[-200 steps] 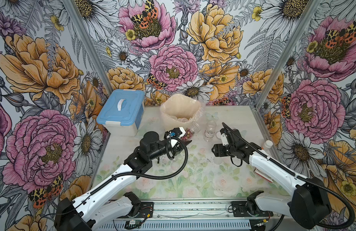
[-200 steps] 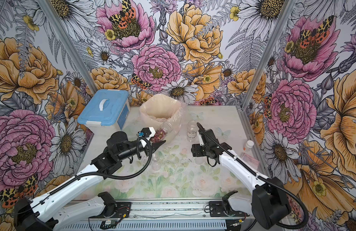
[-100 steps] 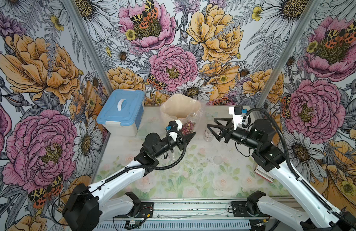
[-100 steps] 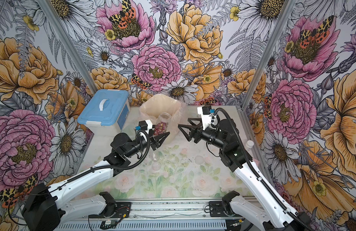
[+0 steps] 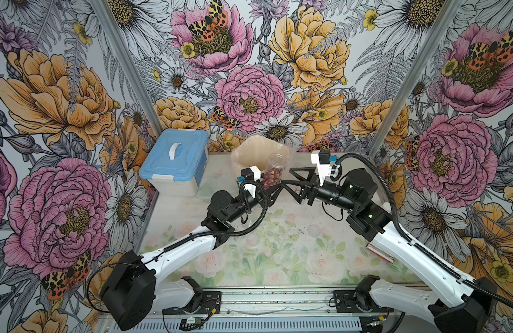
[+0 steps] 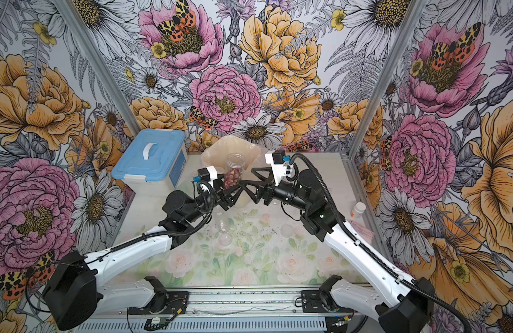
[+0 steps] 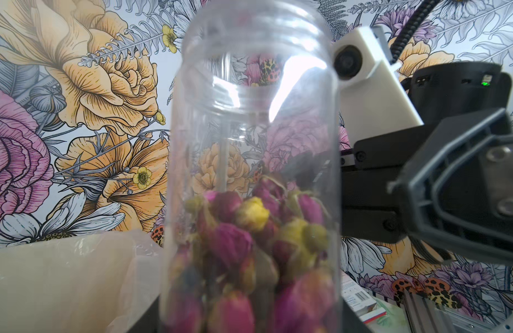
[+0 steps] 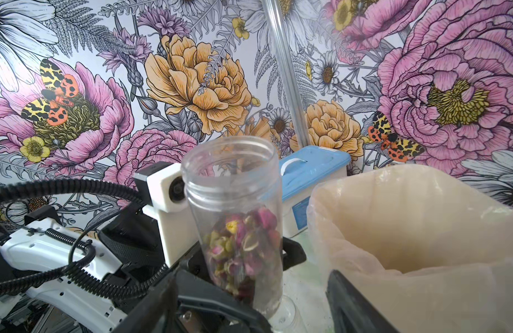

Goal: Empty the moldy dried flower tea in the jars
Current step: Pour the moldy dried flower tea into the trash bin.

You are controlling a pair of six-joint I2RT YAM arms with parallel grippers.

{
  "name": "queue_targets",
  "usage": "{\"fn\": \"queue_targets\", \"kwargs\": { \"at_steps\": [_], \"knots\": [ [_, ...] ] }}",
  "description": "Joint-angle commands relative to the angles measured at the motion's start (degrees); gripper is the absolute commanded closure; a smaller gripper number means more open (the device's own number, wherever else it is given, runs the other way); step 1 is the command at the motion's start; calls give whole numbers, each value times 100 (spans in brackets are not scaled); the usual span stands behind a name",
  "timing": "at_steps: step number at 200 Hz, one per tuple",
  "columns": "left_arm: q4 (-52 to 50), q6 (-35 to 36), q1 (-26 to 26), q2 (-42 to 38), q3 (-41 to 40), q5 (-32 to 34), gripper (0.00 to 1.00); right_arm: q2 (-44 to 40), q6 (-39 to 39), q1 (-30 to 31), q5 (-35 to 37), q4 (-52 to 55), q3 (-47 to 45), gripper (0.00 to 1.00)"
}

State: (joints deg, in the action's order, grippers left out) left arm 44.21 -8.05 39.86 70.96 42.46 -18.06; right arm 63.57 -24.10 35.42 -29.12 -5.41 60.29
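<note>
Black left gripper [image 5: 271,188] clamped around base of lidless clear jar [image 5: 276,165], jar held upright above table, pink and yellow dried flower tea [image 5: 272,176] filling its lower half, right gripper [image 5: 287,178] spread wide and empty just beside it, bag-lined bin [image 5: 249,150] close behind, blue-lidded box [image 5: 174,158] well apart.

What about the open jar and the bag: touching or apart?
Apart. The right wrist view shows the blue box and bare table in the gap between the upright jar and the bag.
</note>
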Motion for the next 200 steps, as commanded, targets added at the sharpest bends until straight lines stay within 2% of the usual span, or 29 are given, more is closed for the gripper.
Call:
{"fn": "queue_targets", "kwargs": {
  "at_steps": [1, 46, 79, 127, 157, 200],
  "knots": [
    [308, -130, -1, 28, 173, -164, 61, 180, 273, 134, 141, -81, 334, 20],
    [348, -153, 22, 87, 174, -145, 61, 690, 396, 364, 161, -57, 705, 22],
    [470, -142, 32, 113, 136, -71, 61, 887, 348, 473, 200, -207, 778, 31],
    [598, -185, 40, 206, 122, -37, 60, 1016, 327, 639, 292, -341, 791, 39],
    [590, -208, 53, 256, 108, -13, 60, 1087, 317, 693, 348, -391, 808, 46],
    [380, -179, 62, 230, 138, 122, 56, 1108, 386, 716, 560, -379, 826, 64]
  ]
}}
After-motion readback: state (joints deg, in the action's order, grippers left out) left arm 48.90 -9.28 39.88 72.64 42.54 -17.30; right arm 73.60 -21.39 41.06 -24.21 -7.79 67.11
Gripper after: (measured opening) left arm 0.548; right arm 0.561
